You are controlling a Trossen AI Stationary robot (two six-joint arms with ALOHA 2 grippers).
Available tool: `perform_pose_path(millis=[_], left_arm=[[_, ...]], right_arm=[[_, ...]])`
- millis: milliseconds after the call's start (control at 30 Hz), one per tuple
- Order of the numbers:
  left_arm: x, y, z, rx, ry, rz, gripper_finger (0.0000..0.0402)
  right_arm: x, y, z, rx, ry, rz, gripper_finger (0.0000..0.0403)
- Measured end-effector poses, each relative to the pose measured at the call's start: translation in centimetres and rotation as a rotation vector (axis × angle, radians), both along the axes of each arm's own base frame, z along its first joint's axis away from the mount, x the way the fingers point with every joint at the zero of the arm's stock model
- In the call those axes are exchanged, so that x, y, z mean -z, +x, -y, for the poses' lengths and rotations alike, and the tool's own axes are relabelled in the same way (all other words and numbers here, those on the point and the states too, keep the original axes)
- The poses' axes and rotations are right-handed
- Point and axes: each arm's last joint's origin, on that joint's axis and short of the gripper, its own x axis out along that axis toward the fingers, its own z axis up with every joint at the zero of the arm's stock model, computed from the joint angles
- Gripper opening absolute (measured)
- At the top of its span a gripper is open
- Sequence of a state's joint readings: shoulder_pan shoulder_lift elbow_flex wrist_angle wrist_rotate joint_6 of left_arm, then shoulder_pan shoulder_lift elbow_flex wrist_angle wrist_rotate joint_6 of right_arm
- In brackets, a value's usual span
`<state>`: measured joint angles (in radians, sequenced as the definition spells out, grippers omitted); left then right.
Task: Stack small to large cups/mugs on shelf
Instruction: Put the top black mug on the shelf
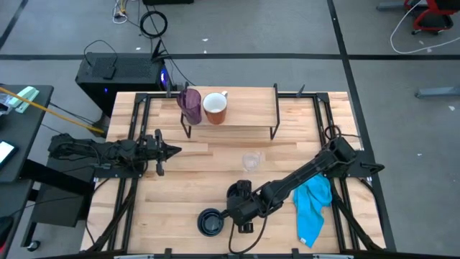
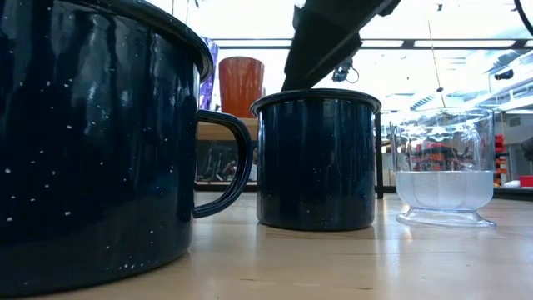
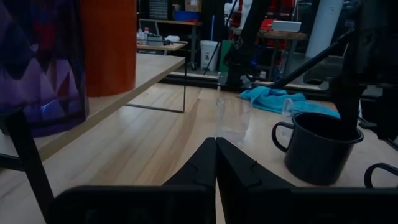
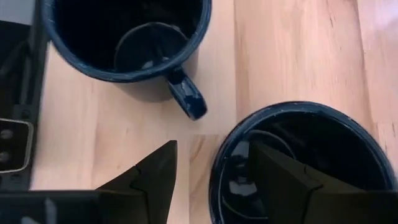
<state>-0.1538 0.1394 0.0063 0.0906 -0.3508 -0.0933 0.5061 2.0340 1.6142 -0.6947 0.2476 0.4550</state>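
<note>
On the shelf [image 1: 244, 119] at the far side stand the purple tumbler [image 1: 190, 104] and the orange-brown mug [image 1: 215, 108]. A clear glass [image 1: 250, 161] stands on the table in front of the shelf. Two navy mugs stand near the front edge, one [image 1: 210, 221] close to it and one [image 1: 238, 193] farther back. My right gripper [image 4: 211, 180] is open over the farther mug [image 4: 305, 155], one finger [image 4: 280, 180] inside it and one [image 4: 155, 177] outside; bare wood shows between the outer finger and the wall. My left gripper [image 3: 216, 155] waits shut at the table's left.
A bright blue cloth [image 1: 314, 205] lies under my right arm near the right edge. The nearer mug's handle [image 4: 186, 93] points toward the mug under my gripper. Bare tabletop [image 1: 194, 180] lies between the left arm and the mugs.
</note>
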Motion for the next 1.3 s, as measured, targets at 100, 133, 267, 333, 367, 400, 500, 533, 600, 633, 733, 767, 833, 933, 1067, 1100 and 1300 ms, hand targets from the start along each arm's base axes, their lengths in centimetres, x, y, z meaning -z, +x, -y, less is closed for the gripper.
perform_pose_path(millis=[100,133,267,333,367,400,500,533,600,633,733,767,833,933,1067,1100,1300], left_arm=[[0.0,0.0,0.0,0.000,0.000,0.002,0.0020],[0.0,0.0,0.0,0.000,0.000,0.001,0.0022],[0.0,0.0,0.0,0.003,-0.001,0.003,0.0022],[-0.1,0.0,0.0,0.003,-0.001,0.005,0.0019],[0.0,0.0,0.0,0.003,-0.001,0.004,0.0017],[0.0,0.0,0.0,0.003,-0.001,0.005,0.0015],[0.0,0.0,0.0,0.003,-0.001,0.005,0.0011],[-0.1,0.0,0.0,0.003,-0.001,0.006,0.0011],[0.0,0.0,0.0,0.003,-0.001,0.005,0.0011],[-0.1,0.0,0.0,0.003,-0.001,0.006,0.0013],[-0.1,0.0,0.0,0.003,-0.001,0.006,0.0021],[-0.1,0.0,0.0,0.003,-0.001,0.006,0.0023],[-0.1,0.0,0.0,0.003,-0.001,0.006,0.0025],[-0.1,0.0,0.0,0.003,-0.001,0.005,0.0024],[-0.1,0.0,0.0,0.002,-0.001,0.005,0.0016],[-0.1,0.0,0.0,0.003,-0.002,0.006,0.0014],[-0.1,0.0,0.0,0.003,-0.002,0.005,0.0017]], right_arm=[[0.8,0.1,-0.1,0.014,-0.011,-0.019,0.0206],[0.9,0.1,0.0,0.017,-0.017,-0.026,0.0206],[1.2,0.1,0.1,0.027,-0.025,-0.036,0.0198],[1.2,0.1,0.1,0.028,-0.027,-0.036,0.0186],[1.2,0.2,0.2,0.031,-0.027,-0.036,0.0178],[1.2,0.2,0.3,0.032,-0.027,-0.037,0.0169],[1.2,0.2,0.4,0.032,-0.029,-0.041,0.0135],[1.2,0.2,0.5,0.032,-0.031,-0.042,0.0125],[1.2,0.3,0.6,0.034,-0.031,-0.043,0.0104],[1.2,0.3,0.6,0.034,-0.031,-0.043,0.0095],[1.2,0.3,0.5,0.026,-0.036,-0.045,0.0074],[1.2,0.2,0.5,0.021,-0.038,-0.047,0.0068],[1.2,0.2,0.6,0.009,-0.045,-0.048,0.0059],[1.2,0.2,0.5,-0.022,-0.045,-0.053,0.0048],[1.1,0.2,0.5,-0.071,-0.056,-0.059,0.0034],[1.2,0.2,0.6,-0.075,-0.058,-0.060,0.0032],[1.0,0.2,1.0,-0.104,-0.064,-0.090,0.0030]])
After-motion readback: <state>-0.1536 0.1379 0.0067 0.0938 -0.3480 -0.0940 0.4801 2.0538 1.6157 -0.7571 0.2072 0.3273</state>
